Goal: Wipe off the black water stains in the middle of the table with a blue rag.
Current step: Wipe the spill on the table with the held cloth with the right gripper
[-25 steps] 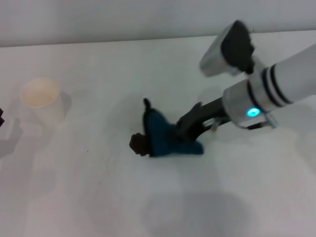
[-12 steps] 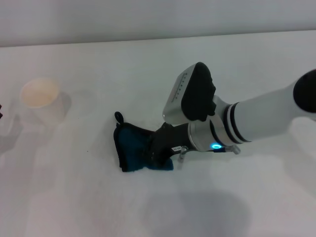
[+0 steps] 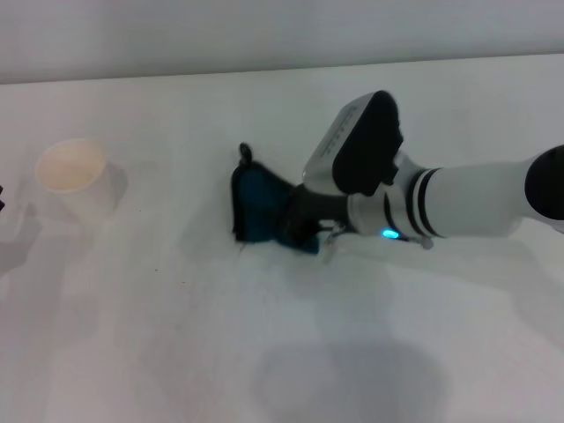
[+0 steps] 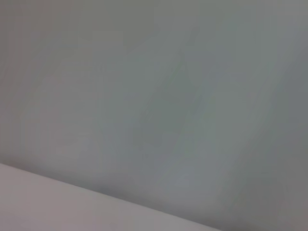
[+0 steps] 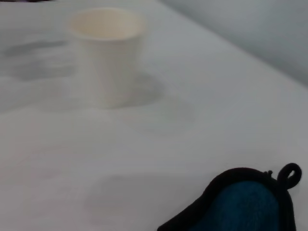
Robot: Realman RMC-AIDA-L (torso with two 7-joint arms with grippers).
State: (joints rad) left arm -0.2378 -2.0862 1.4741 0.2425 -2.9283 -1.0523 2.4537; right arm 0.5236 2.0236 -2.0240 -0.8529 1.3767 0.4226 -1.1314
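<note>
The blue rag (image 3: 258, 210) lies bunched on the white table (image 3: 264, 352) near its middle, its black loop pointing toward the far edge. My right gripper (image 3: 302, 226) comes in from the right, shut on the rag's right side and holding it down on the surface. The right wrist view shows the rag's dark-edged corner and loop (image 5: 246, 206). No dark blotch of the black water stains shows; a tiny dark speck (image 3: 157, 269) lies left of the rag. Only a dark sliver of my left arm (image 3: 2, 201) shows at the left edge.
A white paper cup (image 3: 75, 176) stands upright at the far left of the table, and the same cup (image 5: 108, 53) appears beyond the rag in the right wrist view. A grey wall runs behind the table's far edge.
A second ago a dark blotch lay beside the rag. My right gripper swept the rag left over it, then pushed it away from me; the blotch no longer shows.
</note>
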